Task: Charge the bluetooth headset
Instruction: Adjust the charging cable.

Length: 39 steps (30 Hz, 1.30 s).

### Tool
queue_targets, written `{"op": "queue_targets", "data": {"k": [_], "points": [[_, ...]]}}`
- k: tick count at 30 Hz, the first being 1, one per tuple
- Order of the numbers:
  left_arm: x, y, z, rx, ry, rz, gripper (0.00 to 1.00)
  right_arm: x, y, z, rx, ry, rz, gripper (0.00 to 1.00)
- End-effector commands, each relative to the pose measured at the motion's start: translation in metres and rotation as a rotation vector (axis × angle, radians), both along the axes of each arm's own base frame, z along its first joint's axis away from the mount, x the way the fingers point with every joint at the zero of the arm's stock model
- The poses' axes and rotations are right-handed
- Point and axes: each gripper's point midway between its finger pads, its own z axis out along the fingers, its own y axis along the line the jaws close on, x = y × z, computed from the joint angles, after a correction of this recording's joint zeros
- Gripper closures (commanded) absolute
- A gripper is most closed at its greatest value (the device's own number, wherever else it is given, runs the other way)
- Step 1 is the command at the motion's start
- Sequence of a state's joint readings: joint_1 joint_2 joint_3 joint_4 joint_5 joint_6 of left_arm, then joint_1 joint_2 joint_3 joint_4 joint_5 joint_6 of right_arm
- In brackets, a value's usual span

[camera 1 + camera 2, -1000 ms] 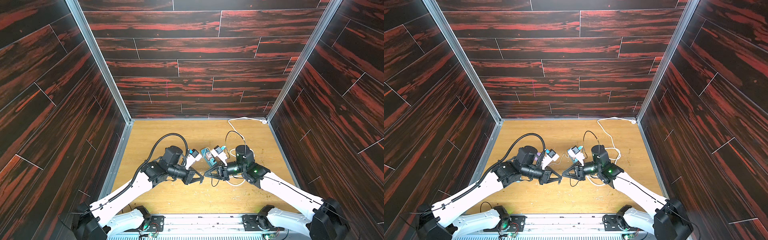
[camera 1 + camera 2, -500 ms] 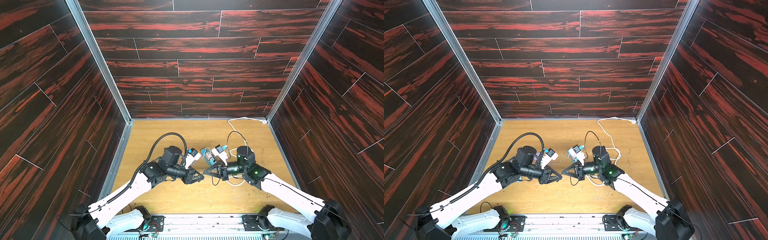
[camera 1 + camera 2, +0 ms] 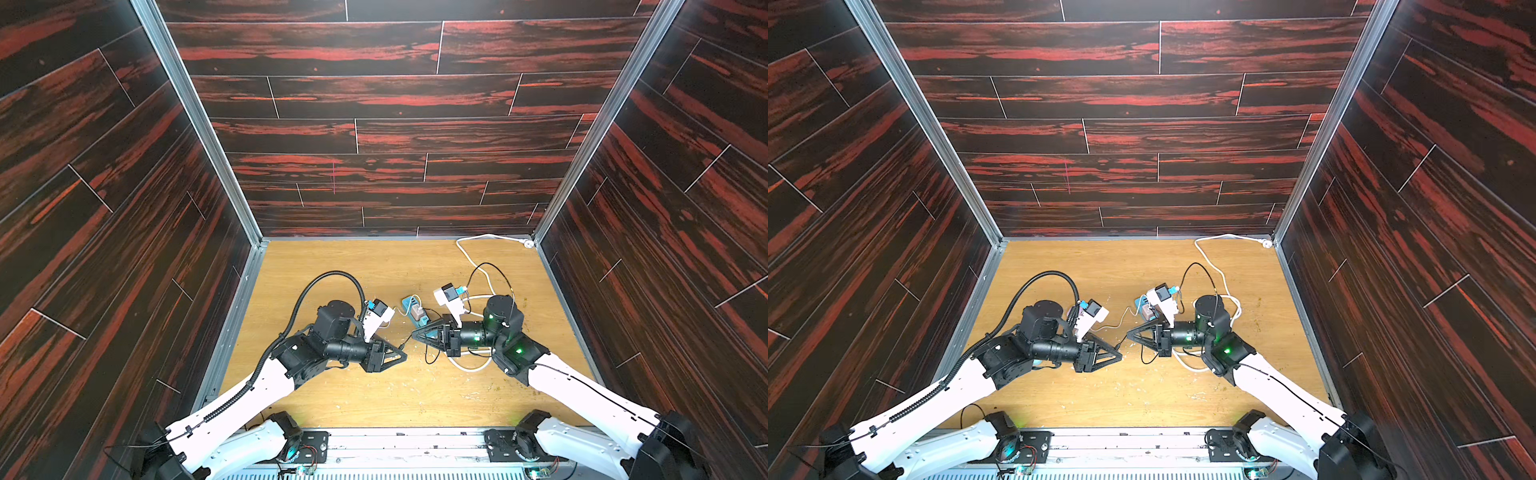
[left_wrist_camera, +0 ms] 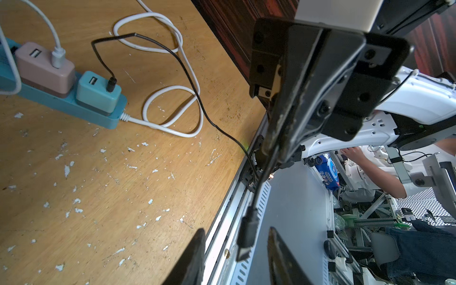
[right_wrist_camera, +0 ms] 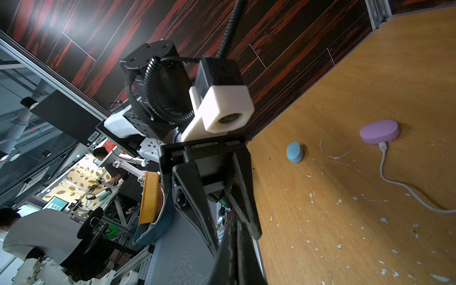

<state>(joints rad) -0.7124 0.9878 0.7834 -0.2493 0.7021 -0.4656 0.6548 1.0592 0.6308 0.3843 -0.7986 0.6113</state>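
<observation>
blue and oval, the headset case (image 5: pixel 294 152) lies on the wooden tabletop (image 5: pixel 370 74) on its 9 o'clock side, near the foot of the dark wall (image 5: pixel 283 61) and beyond the left arm (image 5: pixel 160 81). a little apart from it sits a pink oval case (image 5: pixel 379 132) with a white cable (image 5: pixel 382 165) plugged in. the black cable (image 4: pixel 232 138) runs from a teal adapter (image 4: pixel 97 92) on the teal power strip (image 4: pixel 56 103), which lies near the tabletop's centre. the right hand (image 3: pixel 413 335) is pressed together on that cable just behind its plug (image 4: pixel 246 234). the plug hangs between the fingers (image 4: pixel 195 256) of the left hand (image 3: pixel 404 356), which is spread and touches nothing. in both top views the right hand's tip sits at about 1 o'clock of the left hand's.
</observation>
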Motion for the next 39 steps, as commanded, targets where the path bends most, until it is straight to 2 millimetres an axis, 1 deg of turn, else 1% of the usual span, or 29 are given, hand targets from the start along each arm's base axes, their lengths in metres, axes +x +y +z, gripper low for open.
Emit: {"op": "queue_targets", "data": {"k": [1, 5, 9, 12, 15, 20, 24, 25, 27, 29, 30, 32, 36, 39], "points": [[-0.001, 0.002, 0.010, -0.034, -0.032, 0.014, 0.58, 0.000, -0.002, 0.006, 0.024, -0.016, -0.014, 1.00], [0.000, 0.007, 0.015, -0.049, -0.052, 0.037, 0.60, 0.000, -0.004, 0.006, 0.026, -0.019, -0.022, 1.00], [0.000, 0.008, 0.016, -0.056, -0.056, 0.043, 0.69, 0.000, -0.004, 0.007, 0.033, -0.019, -0.023, 1.00], [-0.001, 0.005, 0.015, -0.066, -0.044, 0.032, 0.75, 0.000, -0.003, 0.008, 0.040, -0.015, -0.017, 1.00], [0.001, 0.002, 0.015, -0.082, -0.034, 0.025, 0.78, 0.000, -0.002, 0.008, 0.050, -0.008, -0.011, 1.00], [0.003, -0.001, 0.014, -0.087, -0.032, 0.019, 0.92, -0.002, -0.003, 0.008, 0.054, -0.011, -0.013, 1.00], [0.002, 0.000, 0.015, -0.084, -0.036, 0.021, 1.00, -0.001, -0.004, 0.003, 0.032, -0.012, -0.021, 1.00], [0.002, 0.000, 0.014, -0.078, -0.037, 0.023, 1.00, 0.000, -0.004, -0.001, 0.018, -0.009, -0.025, 0.99], [0.002, 0.002, 0.011, -0.057, -0.037, 0.026, 1.00, 0.001, -0.005, -0.008, -0.015, -0.004, -0.035, 0.92], [0.001, 0.006, 0.008, -0.027, -0.038, 0.032, 1.00, 0.005, -0.007, -0.015, -0.059, -0.006, -0.057, 0.82], [0.002, 0.007, 0.006, -0.007, -0.041, 0.035, 1.00, 0.007, -0.010, -0.018, -0.081, -0.009, -0.076, 0.75], [0.004, 0.010, 0.001, 0.027, -0.045, 0.048, 1.00, 0.010, -0.014, -0.021, -0.115, -0.021, -0.096, 0.66], [0.009, 0.011, -0.011, 0.079, -0.032, 0.065, 1.00, 0.014, -0.021, -0.017, -0.168, -0.070, -0.145, 0.59], [0.006, 0.006, -0.016, 0.093, -0.007, 0.011, 1.00, 0.015, -0.021, -0.009, -0.172, -0.100, -0.144, 0.55]]}}
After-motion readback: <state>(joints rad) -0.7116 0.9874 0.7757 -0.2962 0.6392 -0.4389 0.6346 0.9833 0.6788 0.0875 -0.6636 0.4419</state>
